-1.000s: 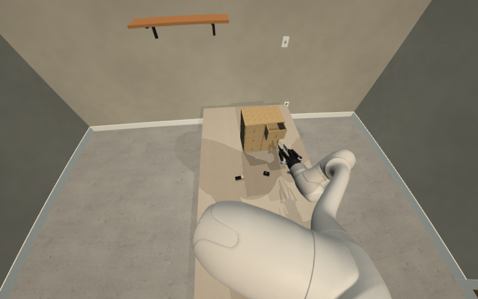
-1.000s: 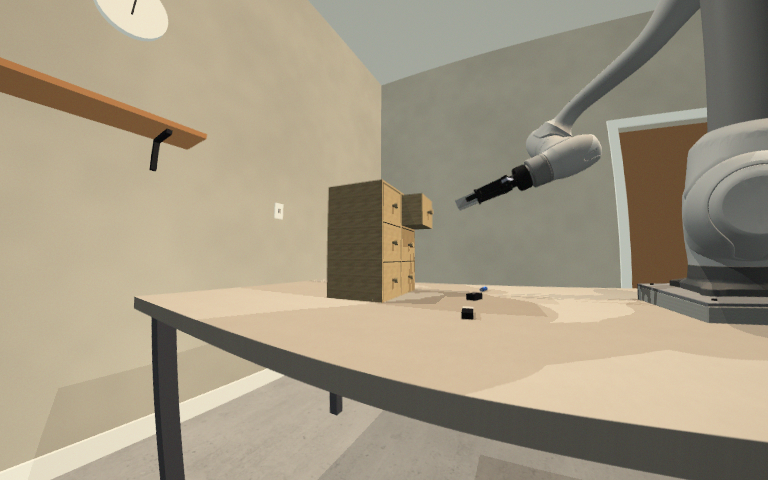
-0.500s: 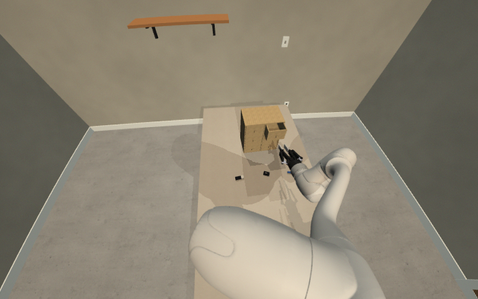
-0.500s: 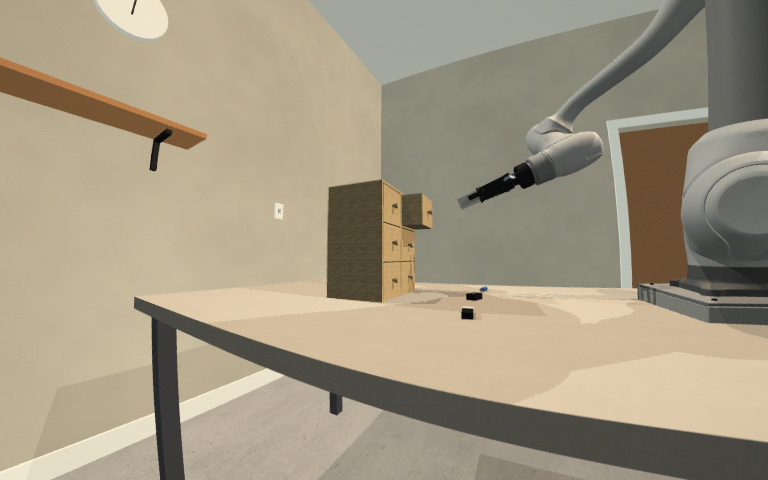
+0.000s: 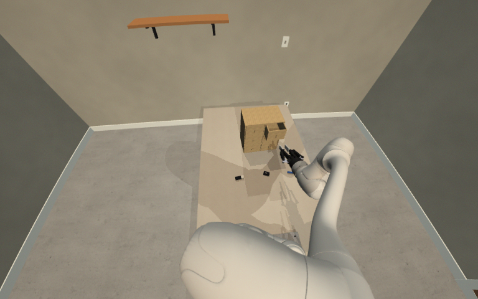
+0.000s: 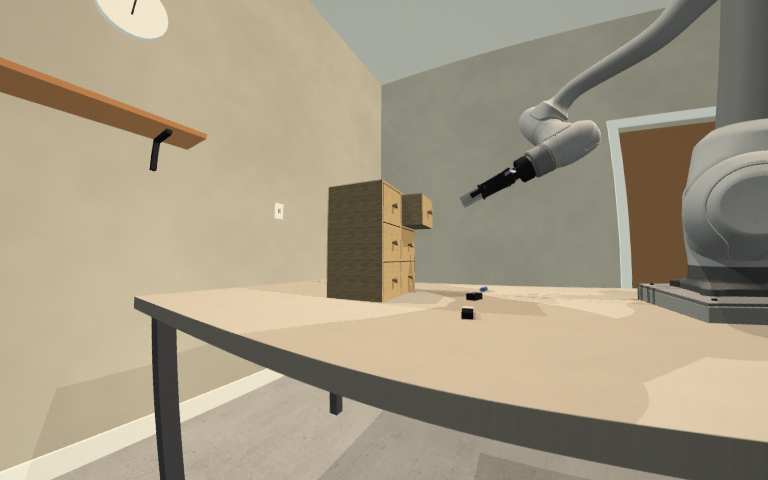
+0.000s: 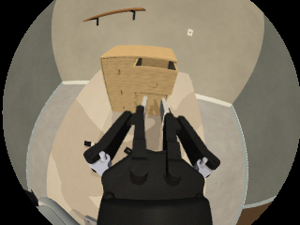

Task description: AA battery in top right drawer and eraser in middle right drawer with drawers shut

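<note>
The small chest (image 5: 261, 115) (image 6: 353, 237) (image 7: 141, 52) stands upright at the table's back. Its top right drawer (image 5: 277, 134) (image 6: 415, 211) (image 7: 152, 81) is pulled out and looks level; its other drawers look pushed in. My gripper (image 5: 282, 147) (image 6: 465, 201) (image 7: 154, 102) is slightly open and empty, in front of that drawer and clear of its front. A small blue cylinder (image 5: 289, 172) (image 6: 483, 289), apparently the AA battery, lies on the table, partly hidden by the arm in the top view. A black and white block (image 5: 238, 178) (image 6: 467, 314) (image 7: 87, 143), apparently the eraser, lies farther left.
A small black object (image 5: 266, 173) (image 6: 473, 296) (image 7: 127, 150) lies on the table (image 5: 219, 144) (image 6: 346, 333) between the block and the blue cylinder. A shelf (image 5: 182, 20) (image 6: 79, 98) (image 7: 114, 14) is on the wall behind, high above the table and left of the chest.
</note>
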